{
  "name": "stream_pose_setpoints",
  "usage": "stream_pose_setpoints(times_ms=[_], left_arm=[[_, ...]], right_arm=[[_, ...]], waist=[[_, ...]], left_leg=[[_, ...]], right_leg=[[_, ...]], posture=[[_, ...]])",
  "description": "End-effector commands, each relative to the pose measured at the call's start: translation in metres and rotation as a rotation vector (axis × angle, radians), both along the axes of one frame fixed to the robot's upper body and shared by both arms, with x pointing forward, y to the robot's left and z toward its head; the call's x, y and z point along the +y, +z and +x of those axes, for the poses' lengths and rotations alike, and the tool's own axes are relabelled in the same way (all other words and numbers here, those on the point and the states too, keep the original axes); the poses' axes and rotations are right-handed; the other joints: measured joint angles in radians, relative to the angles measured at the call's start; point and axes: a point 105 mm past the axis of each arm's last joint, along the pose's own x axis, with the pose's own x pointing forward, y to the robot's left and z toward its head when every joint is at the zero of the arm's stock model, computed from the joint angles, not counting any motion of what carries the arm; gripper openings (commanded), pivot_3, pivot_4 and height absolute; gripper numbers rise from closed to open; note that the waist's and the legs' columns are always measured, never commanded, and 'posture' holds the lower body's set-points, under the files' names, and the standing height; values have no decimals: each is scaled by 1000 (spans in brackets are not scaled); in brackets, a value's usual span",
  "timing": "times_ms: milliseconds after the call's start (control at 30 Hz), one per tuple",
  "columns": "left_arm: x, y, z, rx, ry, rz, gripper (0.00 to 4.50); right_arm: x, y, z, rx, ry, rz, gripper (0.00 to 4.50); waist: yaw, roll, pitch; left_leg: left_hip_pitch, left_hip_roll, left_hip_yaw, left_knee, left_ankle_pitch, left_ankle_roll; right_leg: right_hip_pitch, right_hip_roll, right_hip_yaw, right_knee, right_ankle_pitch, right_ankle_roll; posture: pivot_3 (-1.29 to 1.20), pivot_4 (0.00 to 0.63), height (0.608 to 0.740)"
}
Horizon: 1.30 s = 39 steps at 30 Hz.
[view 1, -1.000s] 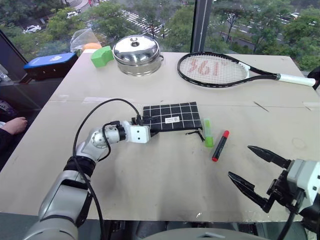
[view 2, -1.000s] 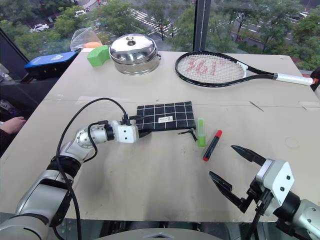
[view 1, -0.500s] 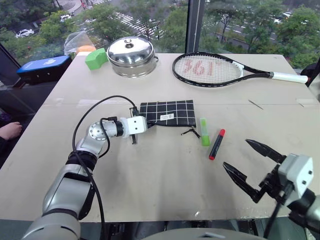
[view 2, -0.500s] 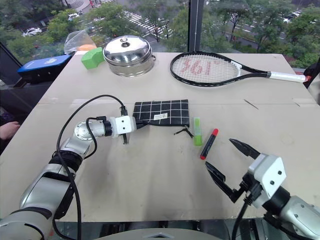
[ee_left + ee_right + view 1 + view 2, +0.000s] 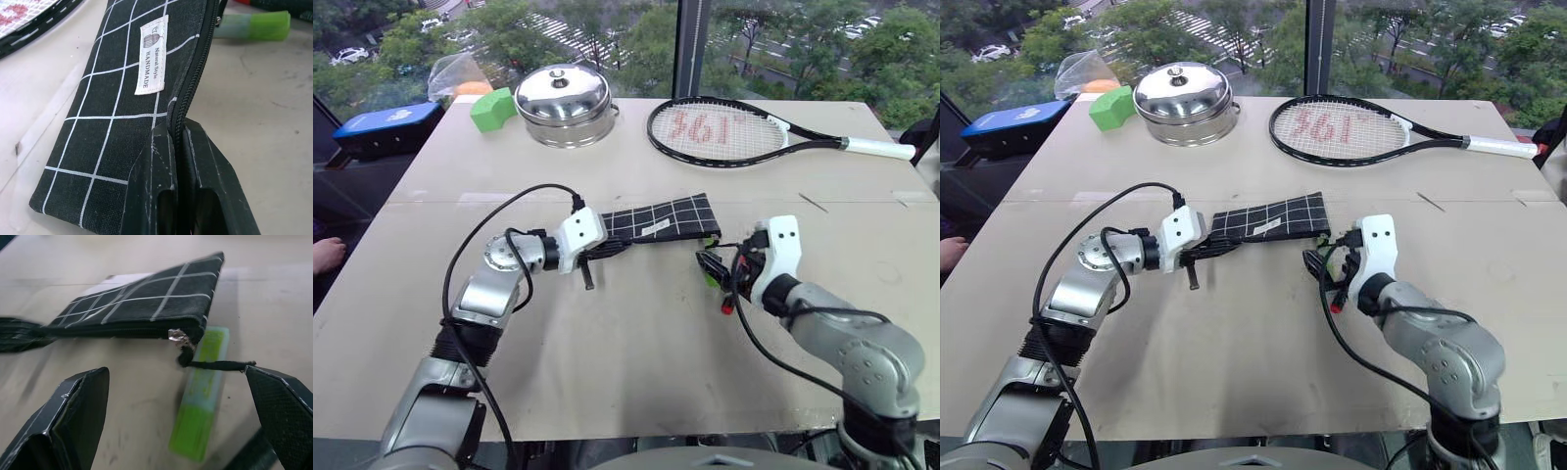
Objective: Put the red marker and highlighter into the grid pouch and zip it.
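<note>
The grid pouch, black with white lines and a white label, lies mid-table with its left end tilted up. My left gripper is shut on that end, pinching the zipper edge. At the pouch's other end my right gripper stands open, its fingers either side of the zipper pull cord. Nothing is between them. The light-green highlighter lies flat on the table just under the cord. Beside it lies the red marker, mostly hidden behind my right hand.
At the back of the table are a tennis racket, a lidded steel pot, a green block and a blue box. A person's hand rests at the table's left edge.
My left gripper shut on the pouch's left end and tilted it up. My right arm swung in from the front right edge to the pouch's zipper end, still open.
</note>
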Motion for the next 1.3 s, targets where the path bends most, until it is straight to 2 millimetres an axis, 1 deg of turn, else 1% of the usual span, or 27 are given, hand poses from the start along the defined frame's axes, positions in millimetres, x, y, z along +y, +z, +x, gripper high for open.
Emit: stream_pose_setpoints(times_ms=[33, 200, 233, 267, 367, 500, 600, 633, 667, 733, 767, 800, 833, 867, 1067, 1133, 1300], left_arm=[[-3, 17, -2, -49, 2, -27, 49], [-5, 19, -5, -59, 0, -25, 49], [-5, 18, -6, -61, -3, -21, 0], [-5, 18, -6, -61, -3, -20, 0], [-6, 17, -7, -63, -3, -19, 0], [-8, 18, -9, -65, -6, -23, 0], [-8, 18, -10, -66, -8, -26, 0], [-8, 18, -10, -65, -10, -25, 0], [-8, 18, -11, -65, -11, -24, 0], [-7, 18, -11, -64, -14, -19, 0], [-7, 18, -12, -64, -14, -17, 0], [-7, 17, -12, -64, -15, -15, 0], [-7, 17, -12, -64, -15, -14, 0], [-7, 17, -12, -65, -13, -13, 0], [-11, 19, -6, -74, 9, -20, 0], [-13, 21, -5, -72, 13, -32, 0], [-20, 25, -5, -70, 20, -56, 0]], right_arm=[[-3, 7, 6, -12, -11, -1, 4500], [-2, 9, 15, -19, -6, -6, 4500], [-2, 10, 18, -27, -11, -8, 3974], [-2, 12, 20, -37, -16, -4, 3750], [-2, 17, 25, -52, -21, 14, 3750], [-1, 16, 27, -56, -16, -6, 3750], [0, 13, 27, -51, -7, -19, 2971], [0, 12, 27, -53, -8, -22, 2550], [-1, 12, 27, -55, -10, -23, 1981], [-2, 13, 27, -64, -13, -23, 1408], [-2, 14, 26, -69, -12, -23, 1028], [-2, 14, 25, -74, -7, -27, 525], [-2, 14, 24, -77, -2, -33, 127], [-2, 14, 23, -79, 4, -42, 48], [4, 10, 15, -79, 72, -133, 48], [5, 8, 15, -77, 78, -155, 48], [15, 11, 16, -79, 99, -160, 48]], waist=[[0, 0, 0], [-3, 1, 1], [-3, 1, 1], [-3, 1, 1], [-3, 1, 1], [-2, 1, 1], [-3, 1, 1], [-3, 1, 1], [-3, 1, 1], [-3, 1, 1], [-3, 1, 1], [-3, 1, 1], [-3, 1, 1], [-3, 1, 1], [-3, 1, 1], [-3, 1, 1], [-3, 1, 1]], left_leg=[[0, 0, 0, 0, 0, 0], [0, 0, 0, 0, 0, 0], [0, 0, 0, 0, 0, 0], [0, 0, 0, 0, 0, 0], [0, 0, 1, 0, 0, 0], [0, 0, 1, 0, 0, 0], [0, 0, 1, 0, 0, 0], [0, 0, 1, 0, 0, 0], [0, 0, 1, 0, 0, 0], [0, 0, 1, 0, 0, 0], [0, 0, 1, 0, 0, 0], [0, 0, 1, 0, 0, 0], [0, 0, 1, 0, 0, 0], [0, 0, 1, 0, 0, 0], [0, 0, 1, 0, 0, 0], [0, 0, 1, 0, 0, 0], [0, 0, 1, 0, 0, 0]], right_leg=[[0, 0, 0, 0, 0, 0], [0, 1, 0, 0, 0, 0], [0, 1, 0, 0, 0, 0], [0, 1, 0, 0, 0, 0], [-1, 1, 0, 0, 0, 0], [-1, 1, 1, 0, 0, 0], [-1, 1, 1, 0, 0, 0], [-1, 1, 1, 0, 0, 0], [-1, 1, 1, 0, 0, 0], [-1, 1, 1, 0, 0, 0], [-1, 1, 1, 0, 0, 0], [-1, 1, 1, 0, 0, 0], [-1, 1, 1, 0, 0, 0], [-1, 1, 1, 0, 0, 0], [-1, 1, 1, 0, 0, 0], [-1, 1, 1, 0, 0, 0], [-1, 1, 1, 0, 0, 0]], posture=[[0, 150, 740], [0, 150, 740], [0, 150, 740], [0, 150, 740], [0, 150, 740], [0, 150, 740], [0, 150, 740], [0, 150, 740], [0, 150, 740], [0, 150, 740], [0, 150, 740], [0, 150, 740], [0, 150, 740], [0, 150, 740], [0, 150, 740], [0, 150, 740], [0, 150, 740]])
